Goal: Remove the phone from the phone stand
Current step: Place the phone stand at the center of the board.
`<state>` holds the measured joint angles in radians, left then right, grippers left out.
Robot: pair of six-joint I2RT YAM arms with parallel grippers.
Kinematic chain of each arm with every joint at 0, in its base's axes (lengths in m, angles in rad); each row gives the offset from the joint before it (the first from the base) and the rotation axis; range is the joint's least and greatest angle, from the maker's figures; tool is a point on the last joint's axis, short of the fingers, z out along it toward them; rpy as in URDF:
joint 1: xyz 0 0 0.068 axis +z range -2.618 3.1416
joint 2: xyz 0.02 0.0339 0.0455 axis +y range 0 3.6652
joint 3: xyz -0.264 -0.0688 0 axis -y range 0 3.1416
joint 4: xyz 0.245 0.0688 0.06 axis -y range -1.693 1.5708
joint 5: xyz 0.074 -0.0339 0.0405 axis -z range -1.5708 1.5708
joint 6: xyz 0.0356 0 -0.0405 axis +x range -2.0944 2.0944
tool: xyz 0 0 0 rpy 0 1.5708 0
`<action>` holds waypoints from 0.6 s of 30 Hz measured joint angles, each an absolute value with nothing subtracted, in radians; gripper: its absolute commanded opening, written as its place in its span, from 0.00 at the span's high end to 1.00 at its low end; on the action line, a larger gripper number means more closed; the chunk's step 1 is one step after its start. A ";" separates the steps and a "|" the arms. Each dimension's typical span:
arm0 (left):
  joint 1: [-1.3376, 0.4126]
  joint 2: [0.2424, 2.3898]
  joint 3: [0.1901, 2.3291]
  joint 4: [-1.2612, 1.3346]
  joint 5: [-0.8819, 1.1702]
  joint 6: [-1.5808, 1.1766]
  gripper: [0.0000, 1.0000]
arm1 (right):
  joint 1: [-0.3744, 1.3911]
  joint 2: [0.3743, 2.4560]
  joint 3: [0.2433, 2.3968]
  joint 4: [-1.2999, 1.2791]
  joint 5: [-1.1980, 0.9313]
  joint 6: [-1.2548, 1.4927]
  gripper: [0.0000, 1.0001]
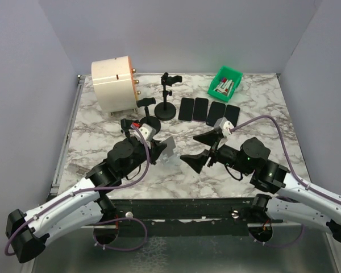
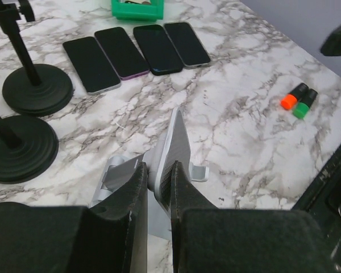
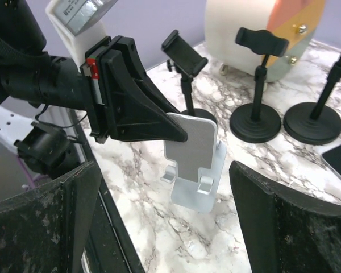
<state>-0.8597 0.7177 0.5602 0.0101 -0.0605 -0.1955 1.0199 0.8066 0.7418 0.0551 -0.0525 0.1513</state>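
Note:
A silver phone stand (image 1: 168,149) stands on the marble table between my two grippers; its plate is bare in the right wrist view (image 3: 194,149). My left gripper (image 1: 159,151) is shut on the stand's upright plate (image 2: 177,142), one finger on each face. Several dark phones (image 1: 208,110) lie flat in a row at the back, also in the left wrist view (image 2: 135,51). My right gripper (image 1: 198,151) is open and empty, facing the stand from the right, its fingers (image 3: 287,222) wide on either side of it.
Three black clamp stands with round bases (image 1: 165,109) stand behind the silver stand, beside a white drum-shaped device (image 1: 115,83). A green bin (image 1: 225,82) sits at the back. An orange-capped and a green-capped marker (image 2: 296,101) lie on the table to the right.

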 measured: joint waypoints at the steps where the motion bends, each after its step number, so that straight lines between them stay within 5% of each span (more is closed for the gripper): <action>1: -0.860 0.737 0.560 0.027 -0.087 -0.208 1.00 | 1.020 0.796 0.737 0.054 -0.035 0.157 0.00; 18: -0.859 1.019 0.560 0.204 -0.332 -0.336 1.00 | 1.020 0.667 0.639 0.051 0.150 0.210 0.01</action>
<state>-0.8585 1.0195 0.5598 0.2039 -0.3325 -0.3359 1.0199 0.6666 0.6392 0.0513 0.1505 0.2100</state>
